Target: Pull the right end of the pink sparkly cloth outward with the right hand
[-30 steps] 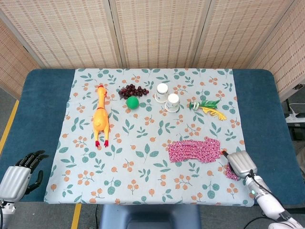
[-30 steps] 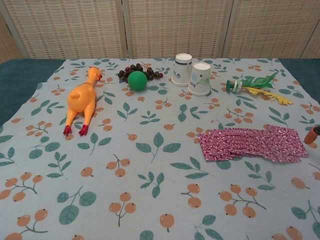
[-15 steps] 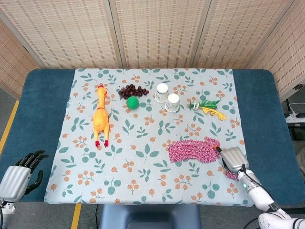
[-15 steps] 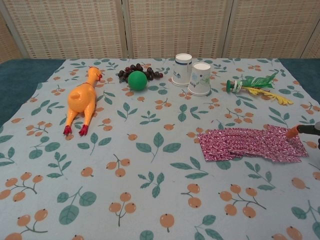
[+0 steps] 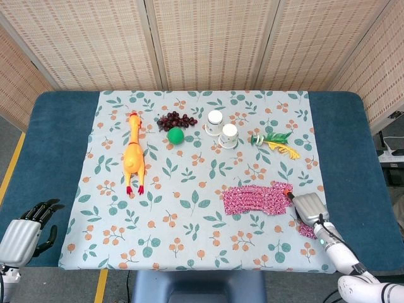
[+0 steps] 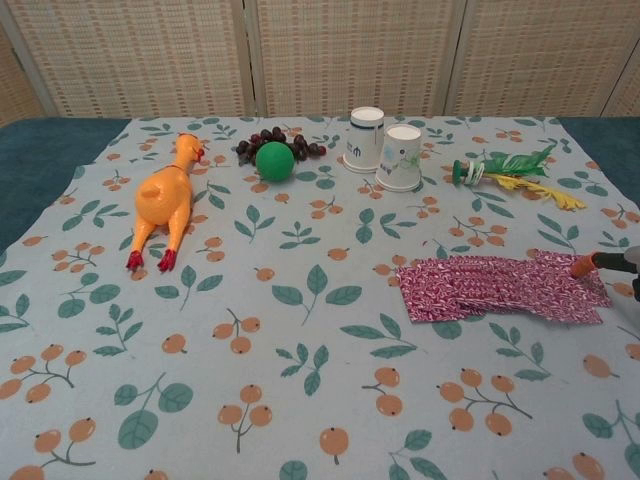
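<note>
Wicker screens stand behind the leaf-print tablecloth (image 5: 189,189). From the head view, my right hand (image 5: 310,209) sits at the right end of the pink sparkly cloth (image 5: 257,199), which lies front-right. The chest view shows only an orange fingertip (image 6: 583,266) touching that edge; whether I grip it, I cannot tell. My left hand (image 5: 25,230), fingers loosely curled and holding nothing, appears only overhead.

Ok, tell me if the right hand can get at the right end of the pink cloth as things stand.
Probably yes. The right hand is already at the right end of the pink sparkly cloth, a fingertip at its edge, nothing between them. Whether it grips yet is unclear.
</note>
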`<state>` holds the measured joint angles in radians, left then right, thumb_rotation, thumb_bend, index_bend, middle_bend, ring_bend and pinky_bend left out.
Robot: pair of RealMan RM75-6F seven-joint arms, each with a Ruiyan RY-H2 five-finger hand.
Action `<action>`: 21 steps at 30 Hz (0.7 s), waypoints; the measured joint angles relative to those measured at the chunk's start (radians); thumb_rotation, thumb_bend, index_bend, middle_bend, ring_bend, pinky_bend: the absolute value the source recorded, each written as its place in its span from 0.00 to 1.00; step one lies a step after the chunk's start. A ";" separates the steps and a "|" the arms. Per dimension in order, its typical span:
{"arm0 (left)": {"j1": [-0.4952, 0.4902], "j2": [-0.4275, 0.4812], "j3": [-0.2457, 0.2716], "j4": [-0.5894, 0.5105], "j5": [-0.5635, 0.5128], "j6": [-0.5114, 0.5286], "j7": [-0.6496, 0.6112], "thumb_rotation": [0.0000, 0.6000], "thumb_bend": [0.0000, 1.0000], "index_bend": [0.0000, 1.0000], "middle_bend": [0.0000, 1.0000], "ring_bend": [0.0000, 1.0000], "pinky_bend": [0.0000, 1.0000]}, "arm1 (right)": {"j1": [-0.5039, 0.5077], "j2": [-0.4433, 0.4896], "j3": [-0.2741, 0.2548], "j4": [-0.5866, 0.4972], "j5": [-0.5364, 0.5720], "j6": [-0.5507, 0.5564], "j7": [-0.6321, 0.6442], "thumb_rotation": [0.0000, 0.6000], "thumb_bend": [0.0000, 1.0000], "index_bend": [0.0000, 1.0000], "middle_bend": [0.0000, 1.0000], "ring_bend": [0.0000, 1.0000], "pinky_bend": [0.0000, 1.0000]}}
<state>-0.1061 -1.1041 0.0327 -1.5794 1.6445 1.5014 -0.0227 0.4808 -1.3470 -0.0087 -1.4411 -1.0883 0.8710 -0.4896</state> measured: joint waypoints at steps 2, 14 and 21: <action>-0.001 0.000 -0.001 0.001 -0.001 -0.002 -0.002 1.00 0.59 0.24 0.18 0.21 0.41 | 0.005 -0.006 0.003 0.010 0.019 -0.005 -0.008 1.00 1.00 0.15 0.80 0.81 0.94; -0.002 -0.003 -0.001 0.006 -0.001 -0.001 -0.005 1.00 0.59 0.24 0.18 0.21 0.41 | 0.029 -0.026 0.020 0.071 0.127 -0.021 -0.048 1.00 1.00 0.15 0.80 0.81 0.94; -0.003 -0.004 -0.001 0.006 -0.003 -0.005 -0.003 1.00 0.59 0.24 0.18 0.21 0.42 | 0.039 -0.034 0.028 0.114 0.192 -0.026 -0.065 1.00 1.00 0.15 0.80 0.81 0.94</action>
<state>-0.1096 -1.1083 0.0314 -1.5731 1.6411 1.4967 -0.0258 0.5197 -1.3805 0.0189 -1.3272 -0.8960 0.8447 -0.5542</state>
